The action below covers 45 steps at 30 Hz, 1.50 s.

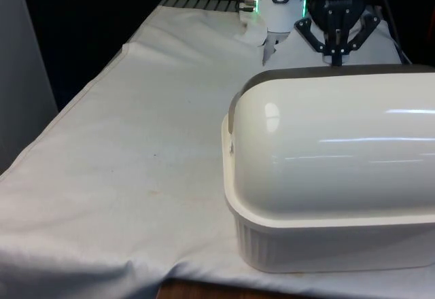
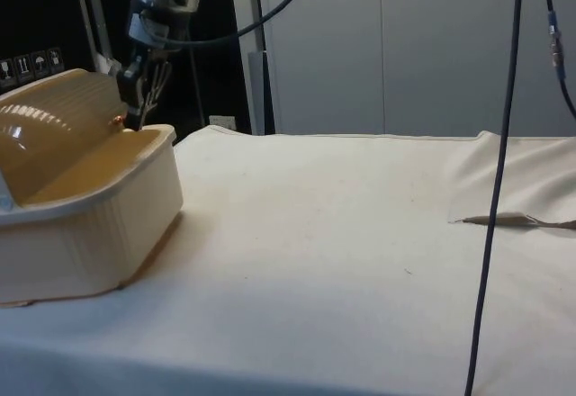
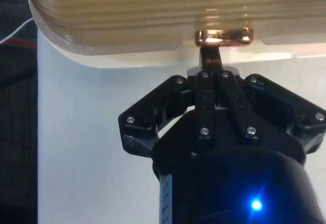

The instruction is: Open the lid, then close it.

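A cream bread box [image 1: 326,244] stands at the front view's right, its glossy domed back [image 1: 326,149] towards that camera. In the side view its ribbed roll lid [image 2: 54,90] curves down towards the front rim [image 2: 157,133]. A small copper handle [image 3: 222,35] sits on the lid's lower edge, also seen as a copper handle [image 2: 118,121] from the side. My black gripper [image 3: 210,56] is shut, fingers together, with the tips touching the handle from the front. It hangs behind the box as the gripper [image 1: 335,56] and beside the lid as the gripper [image 2: 142,99]. The lid's edge lies close to the rim.
White cloth [image 1: 149,149] covers the table, with open room at the front view's left up to the table edge [image 1: 75,102]. In the side view a dark cable [image 2: 502,162] hangs in the foreground and the cloth folds up [image 2: 513,220] at the right.
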Motion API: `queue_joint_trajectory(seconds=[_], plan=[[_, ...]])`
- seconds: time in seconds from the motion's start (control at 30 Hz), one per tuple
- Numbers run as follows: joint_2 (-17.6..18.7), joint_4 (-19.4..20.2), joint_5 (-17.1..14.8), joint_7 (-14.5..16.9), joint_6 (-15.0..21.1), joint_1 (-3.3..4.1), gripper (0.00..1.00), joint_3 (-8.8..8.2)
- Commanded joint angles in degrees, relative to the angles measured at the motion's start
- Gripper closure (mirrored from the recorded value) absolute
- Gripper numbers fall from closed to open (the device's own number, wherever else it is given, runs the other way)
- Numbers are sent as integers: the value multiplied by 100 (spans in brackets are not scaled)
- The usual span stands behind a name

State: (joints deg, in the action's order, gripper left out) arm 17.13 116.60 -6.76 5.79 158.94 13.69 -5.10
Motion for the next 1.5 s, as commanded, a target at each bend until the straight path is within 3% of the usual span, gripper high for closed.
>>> queue_joint_trajectory(seconds=[0.0,0.13,0.17,0.2,0.43,0.47,0.5,0.73,0.77,0.8,0.9,1.03,1.1,1.13,1.43,1.47], plan=[[-17,17,46,-69,132,34,100,-46],[-40,17,52,-80,241,40,100,-46],[-23,-6,0,-11,160,6,100,0],[-57,17,52,-86,292,40,100,-46],[-103,6,57,-115,470,57,100,-46],[-92,-11,0,-34,407,17,100,6],[-109,6,57,-120,504,57,100,-46],[-80,-11,63,-172,791,97,100,-34],[-103,-11,0,-97,710,57,100,23],[-74,-17,63,-183,819,103,100,-34],[-46,-52,63,-201,865,115,100,-29],[17,-143,52,-212,940,115,100,-17],[-11,-126,0,-143,888,80,100,40],[52,-195,46,-212,957,109,100,-11],[223,-481,0,-172,922,63,100,34],[286,-550,29,-223,980,86,100,-17]])
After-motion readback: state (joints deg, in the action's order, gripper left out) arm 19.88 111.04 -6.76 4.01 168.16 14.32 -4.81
